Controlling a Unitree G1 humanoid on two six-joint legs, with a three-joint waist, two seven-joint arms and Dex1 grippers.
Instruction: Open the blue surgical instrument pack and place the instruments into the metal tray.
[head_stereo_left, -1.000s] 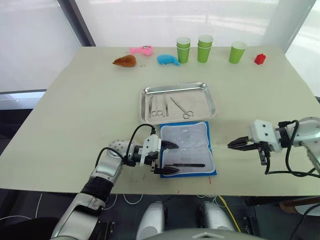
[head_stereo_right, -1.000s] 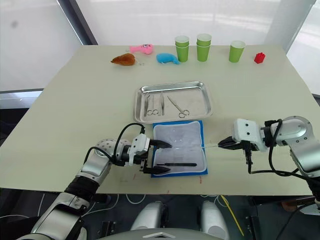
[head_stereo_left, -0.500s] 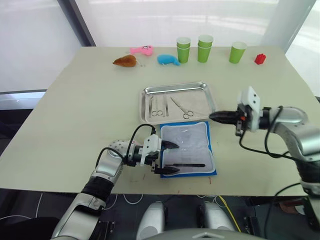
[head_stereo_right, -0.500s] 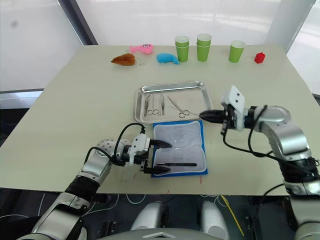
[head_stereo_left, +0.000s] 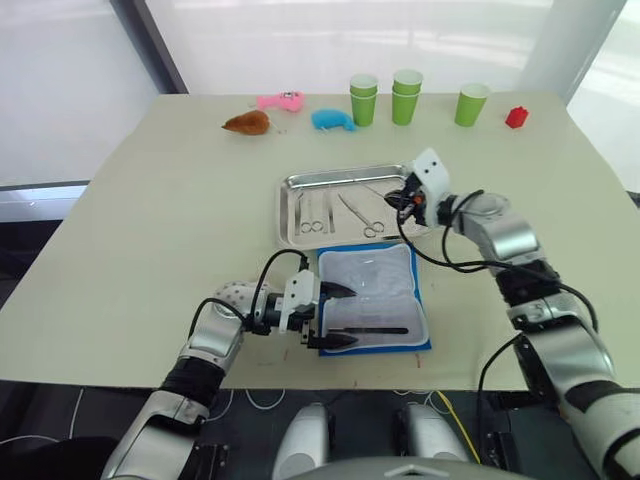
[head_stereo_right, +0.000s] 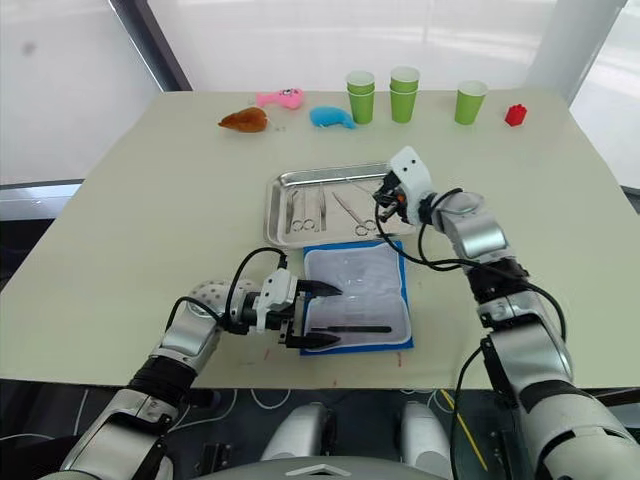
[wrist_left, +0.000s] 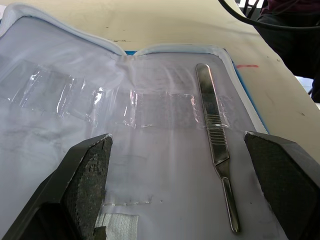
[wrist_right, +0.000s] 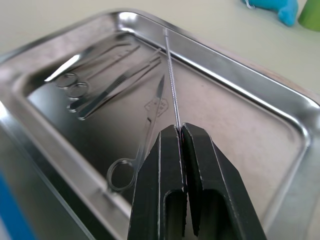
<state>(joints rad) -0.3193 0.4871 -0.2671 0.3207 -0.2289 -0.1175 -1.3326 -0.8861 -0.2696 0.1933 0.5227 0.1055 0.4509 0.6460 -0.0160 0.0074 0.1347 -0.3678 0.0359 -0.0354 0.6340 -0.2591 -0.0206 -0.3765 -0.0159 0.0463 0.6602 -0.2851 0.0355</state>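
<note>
The blue surgical instrument pack (head_stereo_left: 375, 298) lies open on the table (head_stereo_left: 150, 230), its pale lining facing up, just in front of the metal tray (head_stereo_left: 352, 177). The left gripper (head_stereo_left: 336, 315) rests at the pack's left edge with its fingers (wrist_left: 85, 175) spread wide apart, holding nothing. One slender metal instrument (wrist_left: 215, 145) lies in the lining near the pack's front edge, between those fingers.

The right gripper (wrist_right: 180, 131) hangs over the right part of the tray, its fingers pressed together on a thin silver probe (wrist_right: 172, 80) that points out across the tray's floor. Ring-handled scissors (wrist_right: 142, 132), another ring-handled tool and two pairs of tweezers already lie in the tray.

Along the far edge of the table stand green cups (head_stereo_left: 408, 95), with a blue plush toy (head_stereo_left: 333, 120), a pink toy (head_stereo_left: 280, 100), a brown toy (head_stereo_left: 248, 123) and a small red block (head_stereo_left: 516, 117).
</note>
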